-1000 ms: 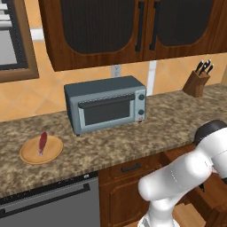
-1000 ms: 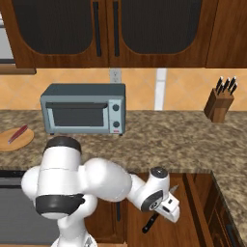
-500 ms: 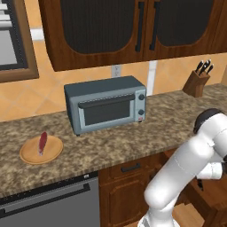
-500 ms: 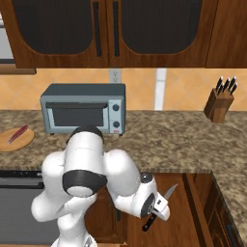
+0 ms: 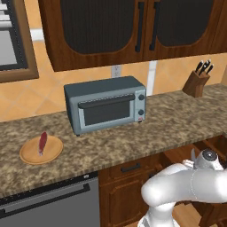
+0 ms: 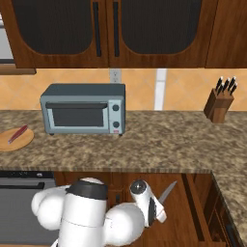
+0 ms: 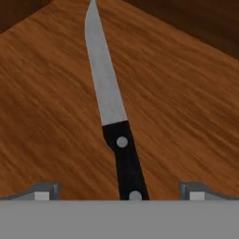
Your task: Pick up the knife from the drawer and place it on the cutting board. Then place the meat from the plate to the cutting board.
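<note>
One knife lies flat on the wooden floor of the open drawer, black handle toward the gripper, blade pointing away. Jaws spread wide, one fingertip each side of the handle, not touching it. One plate on the counter left of the toaster oven, one piece of meat on it. One knife block far right.
</note>
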